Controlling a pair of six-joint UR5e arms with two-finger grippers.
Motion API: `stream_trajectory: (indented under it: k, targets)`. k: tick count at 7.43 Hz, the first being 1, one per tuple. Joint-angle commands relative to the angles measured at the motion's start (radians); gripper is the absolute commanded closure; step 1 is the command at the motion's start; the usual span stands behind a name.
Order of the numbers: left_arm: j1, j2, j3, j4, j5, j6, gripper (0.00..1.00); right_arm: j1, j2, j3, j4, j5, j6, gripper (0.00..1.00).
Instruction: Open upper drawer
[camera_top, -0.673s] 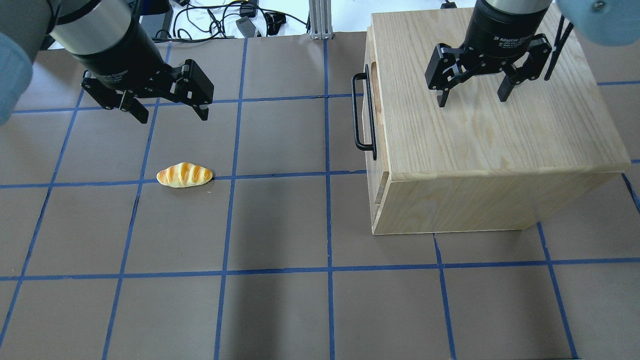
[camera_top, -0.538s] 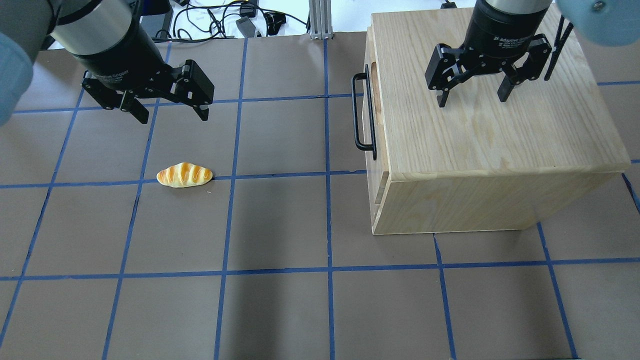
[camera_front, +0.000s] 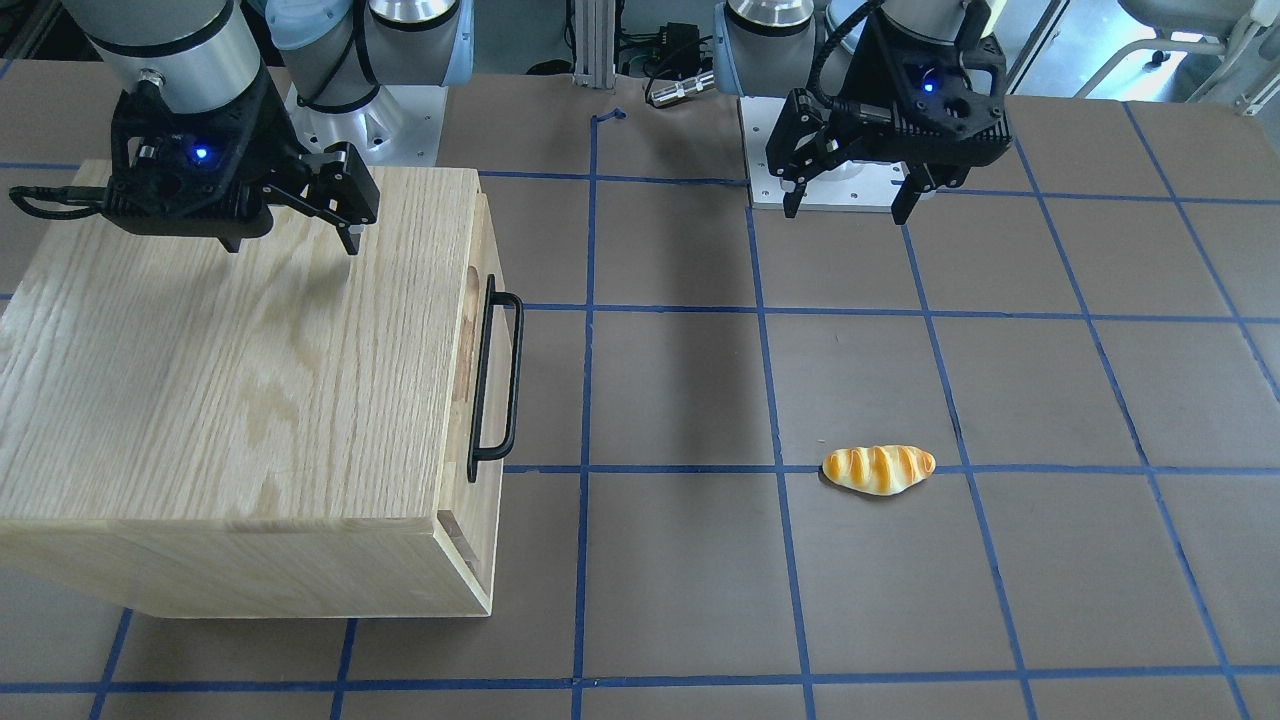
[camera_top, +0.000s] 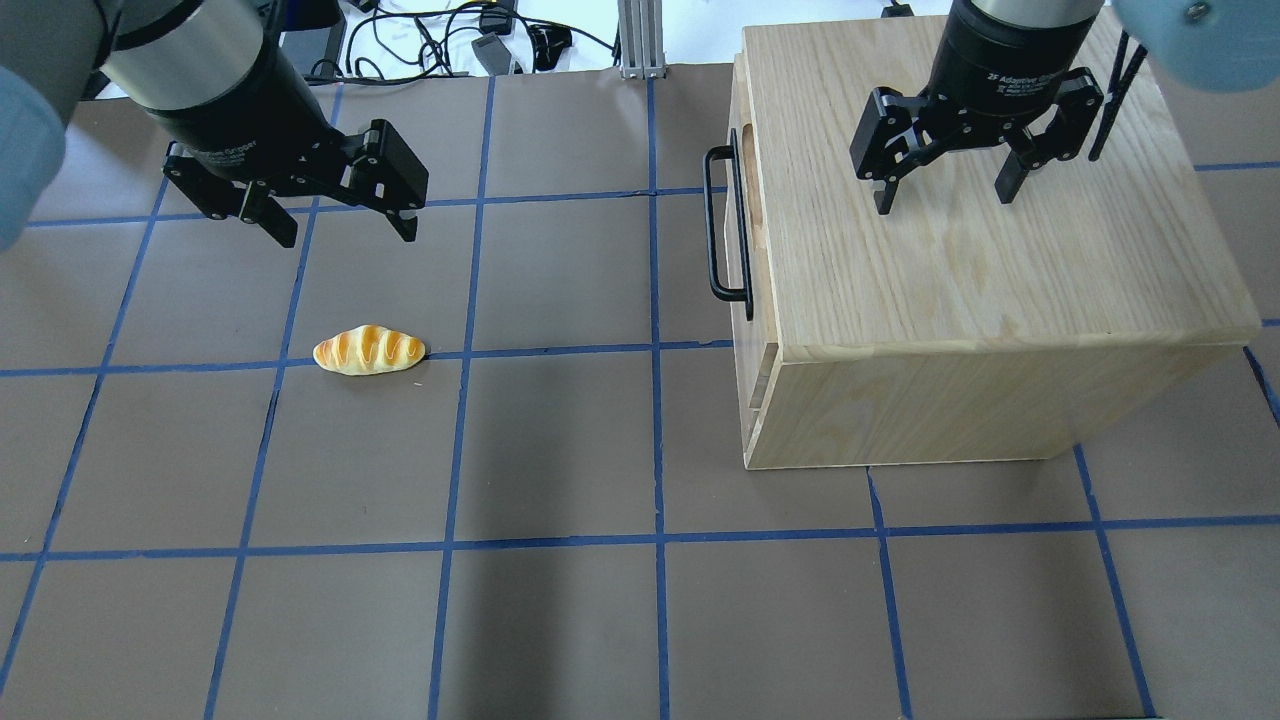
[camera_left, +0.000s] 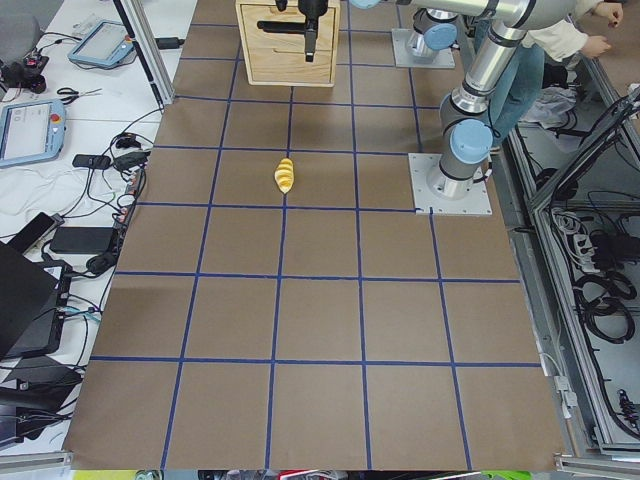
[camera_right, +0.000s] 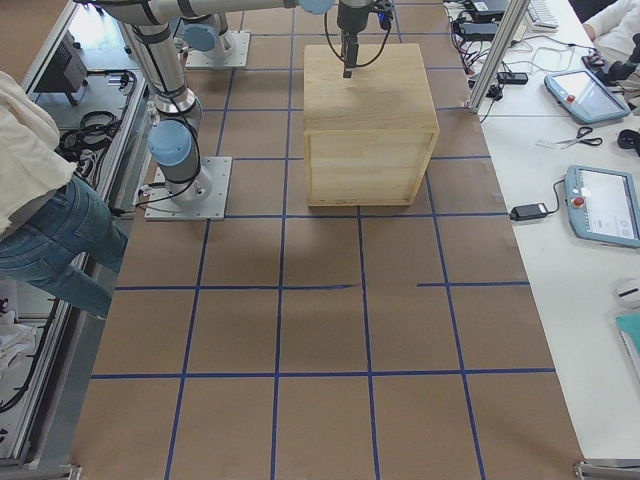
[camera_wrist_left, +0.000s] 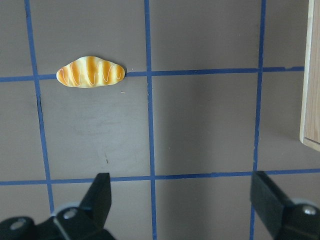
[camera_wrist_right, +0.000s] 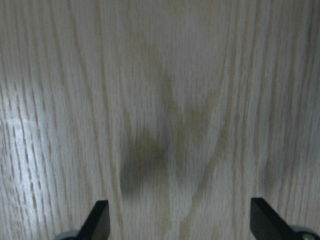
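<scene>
The upper drawer (camera_top: 748, 215) is shut, flush in the oak cabinet (camera_top: 980, 290); its long black bar handle (camera_top: 722, 225) faces the table's middle and also shows in the front-facing view (camera_front: 493, 385). My right gripper (camera_top: 943, 200) is open and empty, hovering above the cabinet's top, well behind the handle; its wrist view shows only wood grain (camera_wrist_right: 165, 100). My left gripper (camera_top: 347, 233) is open and empty over the mat, far to the left of the handle. The drawer's inside and rails are hidden.
A toy bread roll (camera_top: 368, 351) lies on the brown mat below my left gripper and shows in the left wrist view (camera_wrist_left: 90, 72). The cabinet's corner (camera_wrist_left: 311, 75) is at that view's right edge. Cables (camera_top: 450, 40) lie beyond the table's far edge.
</scene>
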Motion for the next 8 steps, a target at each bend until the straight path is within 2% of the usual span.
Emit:
stream_trajectory:
  k: [1, 6, 8]
  targets:
    - [-0.001, 0.003, 0.003, -0.008, 0.004, -0.004, 0.0, 0.0, 0.0, 0.001, 0.0, 0.0, 0.001, 0.0]
    - [-0.006, -0.014, 0.006, -0.025, 0.003, -0.01, 0.0, 0.0, 0.0, -0.001, 0.0, 0.0, 0.001, 0.0]
    - [-0.023, -0.034, 0.012, -0.019, -0.04, -0.013, 0.0, 0.0, 0.0, -0.001, 0.0, 0.0, 0.001, 0.0]
